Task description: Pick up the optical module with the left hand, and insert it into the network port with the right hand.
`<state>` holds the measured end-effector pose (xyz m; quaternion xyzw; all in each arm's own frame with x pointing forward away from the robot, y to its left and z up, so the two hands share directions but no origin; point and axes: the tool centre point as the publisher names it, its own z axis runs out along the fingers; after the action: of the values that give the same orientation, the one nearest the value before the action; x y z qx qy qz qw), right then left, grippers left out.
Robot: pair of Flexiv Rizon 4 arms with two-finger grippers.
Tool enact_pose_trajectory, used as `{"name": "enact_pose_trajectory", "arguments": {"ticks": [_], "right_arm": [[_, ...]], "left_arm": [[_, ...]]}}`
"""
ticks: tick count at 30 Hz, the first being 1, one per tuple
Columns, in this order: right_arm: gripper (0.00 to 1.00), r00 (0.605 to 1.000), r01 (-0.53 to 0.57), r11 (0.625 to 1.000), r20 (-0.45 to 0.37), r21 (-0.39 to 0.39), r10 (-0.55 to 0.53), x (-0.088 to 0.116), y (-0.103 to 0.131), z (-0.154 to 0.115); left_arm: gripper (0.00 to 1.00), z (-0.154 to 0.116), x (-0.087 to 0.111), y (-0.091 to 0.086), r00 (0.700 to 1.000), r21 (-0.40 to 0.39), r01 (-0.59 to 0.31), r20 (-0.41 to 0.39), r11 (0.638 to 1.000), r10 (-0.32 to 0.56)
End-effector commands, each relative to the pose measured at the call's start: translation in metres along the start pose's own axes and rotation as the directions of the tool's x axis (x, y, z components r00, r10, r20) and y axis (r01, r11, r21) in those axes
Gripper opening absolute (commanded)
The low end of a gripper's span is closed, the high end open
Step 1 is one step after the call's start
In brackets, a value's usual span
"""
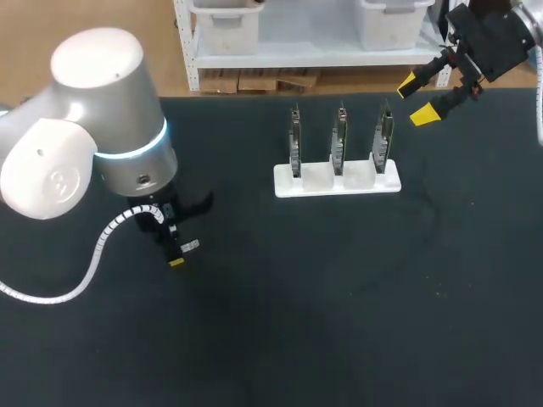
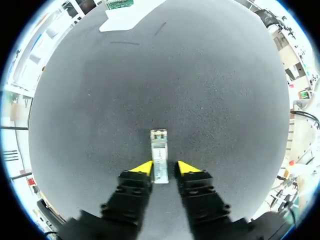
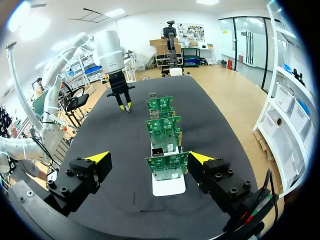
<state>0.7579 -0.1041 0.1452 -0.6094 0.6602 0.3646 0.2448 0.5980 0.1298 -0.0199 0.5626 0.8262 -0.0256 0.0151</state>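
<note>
The optical module (image 2: pixel 159 159), a small silver bar with a label, lies flat on the black table (image 2: pixel 165 75) between the fingers of my left gripper (image 2: pixel 165 168). One yellow tip (image 2: pixel 142 167) is against its side; a thin dark gap separates it from the other tip. From above, my left gripper (image 1: pixel 176 254) points down at the table's left, with the module (image 1: pixel 189 246) at its tips. My right gripper (image 1: pixel 416 100) hangs wide open and empty at the back right. In its own view the right gripper (image 3: pixel 149 158) faces the nearest green circuit board (image 3: pixel 167 166), which carries a metal network port (image 3: pixel 158 151).
A white stand (image 1: pixel 338 180) at the table's back middle holds three upright circuit boards in a row. My left arm's large grey joint (image 1: pixel 110 110) overhangs the table's left side, with a white coiled cable (image 1: pixel 59 292) below it.
</note>
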Motion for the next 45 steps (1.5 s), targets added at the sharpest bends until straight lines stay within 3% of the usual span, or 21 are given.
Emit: {"name": "enact_pose_trajectory", "arguments": {"ticks": [1,6,9,16,21,24,38,41,45], "right_arm": [[1.00,1.000,0.001,1.000,0.000,0.005,-0.001,0.000,0.002,0.000],[1.00,1.000,0.001,1.000,0.000,0.005,-0.001,0.000,0.002,0.000],[1.00,1.000,0.001,1.000,0.000,0.005,-0.001,0.000,0.002,0.000],[1.00,1.000,0.001,1.000,0.000,0.005,-0.001,0.000,0.002,0.000],[1.00,1.000,0.001,1.000,0.000,0.005,-0.001,0.000,0.002,0.000],[1.00,1.000,0.001,1.000,0.000,0.005,-0.001,0.000,0.002,0.000],[1.00,1.000,0.001,1.000,0.000,0.005,-0.001,0.000,0.002,0.000],[1.00,1.000,0.001,1.000,0.000,0.005,-0.001,0.000,0.002,0.000],[1.00,1.000,0.001,1.000,0.000,0.005,-0.001,0.000,0.002,0.000]], "left_arm": [[0.00,0.004,0.002,-0.001,1.000,0.001,0.003,0.008,1.000,-0.003],[0.00,-0.001,-0.001,-0.003,1.000,0.022,0.024,0.007,0.999,-0.024],[0.00,-0.010,-0.005,-0.002,0.995,0.045,0.083,-0.053,0.995,-0.081],[0.00,-0.062,-0.020,-0.002,0.993,0.019,0.111,0.023,0.994,-0.112],[0.00,-0.114,-0.036,-0.006,0.989,-0.052,0.083,0.126,0.995,-0.076],[0.00,-0.137,-0.043,-0.010,0.987,-0.105,0.101,0.132,0.989,-0.087],[0.00,-0.137,-0.043,-0.010,0.987,-0.105,0.101,0.132,0.989,-0.087],[0.00,-0.139,-0.042,-0.013,0.971,-0.090,0.134,0.213,0.987,-0.112],[0.00,-0.160,-0.079,-0.002,0.942,-0.133,0.075,0.335,0.988,-0.026]]}}
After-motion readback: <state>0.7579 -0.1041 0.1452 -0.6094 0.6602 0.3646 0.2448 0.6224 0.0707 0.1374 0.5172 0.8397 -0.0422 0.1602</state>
